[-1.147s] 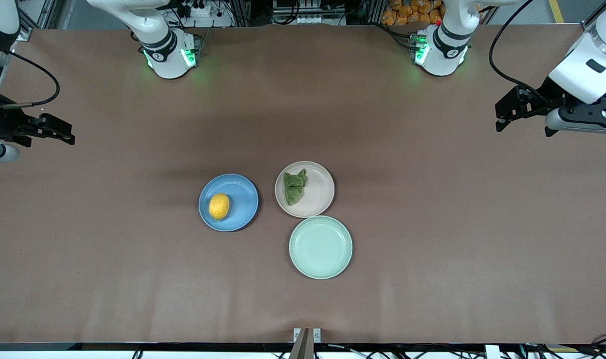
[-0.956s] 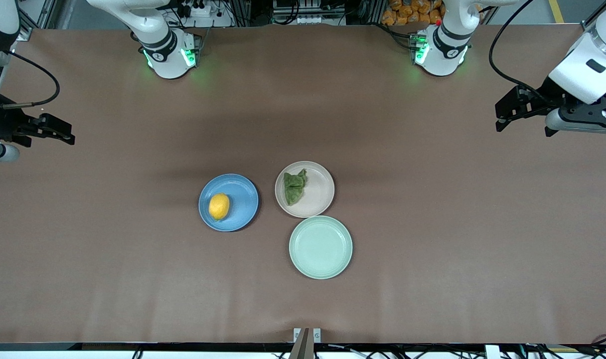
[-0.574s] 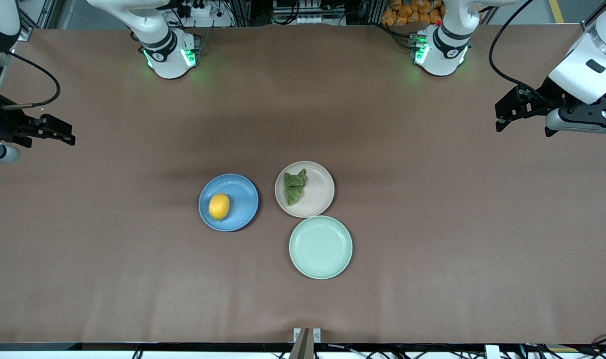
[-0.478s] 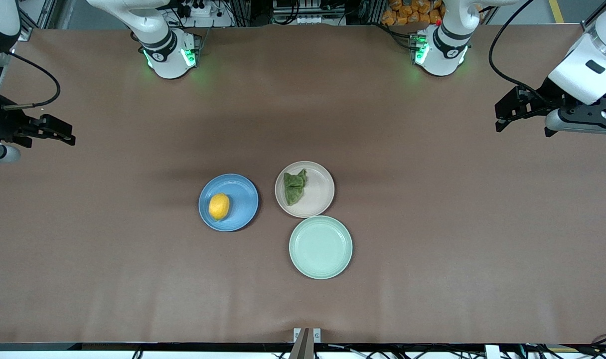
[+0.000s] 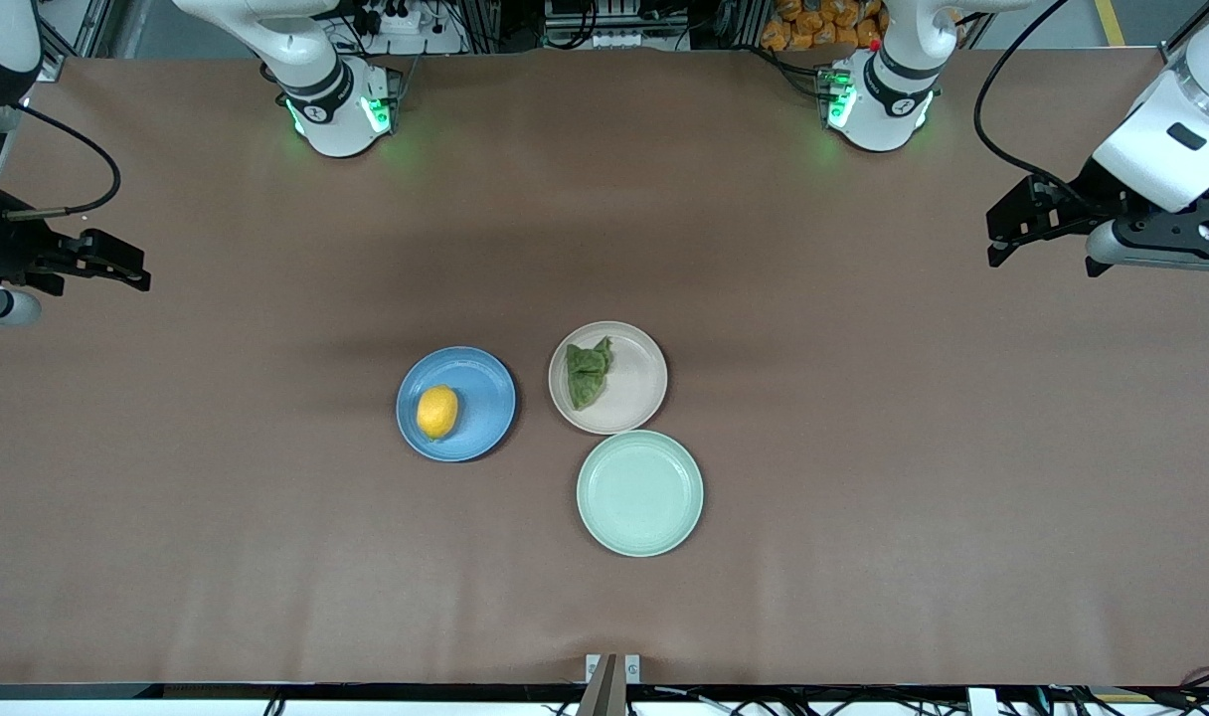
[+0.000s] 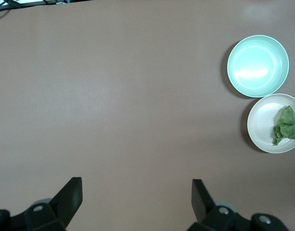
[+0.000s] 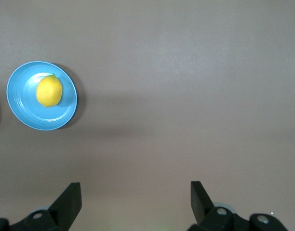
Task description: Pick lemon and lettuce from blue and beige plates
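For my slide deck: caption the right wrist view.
Open right gripper high over the brown table, lemon resting on the blue plate.

No real change: the left arm's black two-finger gripper [image 5: 1002, 237] has stayed put in the front view compared with half a second ago, hanging over bare brown table at its own end. That's about it, nothing budged as far as I can see.

I count three plates: one blue [image 5: 456, 404], one beige [image 5: 608, 377], one mint-green [image 5: 640, 492]. One lemon [image 5: 437, 412], one lettuce [image 5: 587, 373]. My grippers: two.
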You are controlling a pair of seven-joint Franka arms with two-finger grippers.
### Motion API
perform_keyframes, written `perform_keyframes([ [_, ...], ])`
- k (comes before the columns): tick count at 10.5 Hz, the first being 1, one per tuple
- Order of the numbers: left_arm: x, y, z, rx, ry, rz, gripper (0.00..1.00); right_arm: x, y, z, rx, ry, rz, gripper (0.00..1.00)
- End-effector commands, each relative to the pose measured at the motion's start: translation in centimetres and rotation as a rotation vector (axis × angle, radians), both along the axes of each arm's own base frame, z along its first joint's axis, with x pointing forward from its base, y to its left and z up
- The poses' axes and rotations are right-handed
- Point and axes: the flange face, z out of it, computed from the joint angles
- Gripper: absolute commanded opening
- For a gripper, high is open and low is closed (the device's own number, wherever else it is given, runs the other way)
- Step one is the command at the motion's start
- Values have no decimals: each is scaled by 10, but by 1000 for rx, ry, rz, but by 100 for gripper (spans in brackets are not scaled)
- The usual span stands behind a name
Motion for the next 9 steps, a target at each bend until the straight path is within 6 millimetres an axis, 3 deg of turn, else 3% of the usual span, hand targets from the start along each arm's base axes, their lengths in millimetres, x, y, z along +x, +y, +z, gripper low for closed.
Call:
perform_keyframes([
  [1,0,-1,2,-11,-10,1,100,3,-1,3,15,-1,-2,100],
  [9,2,-2,-6,-13,7,4,100,2,-3,3,15,3,1,100],
])
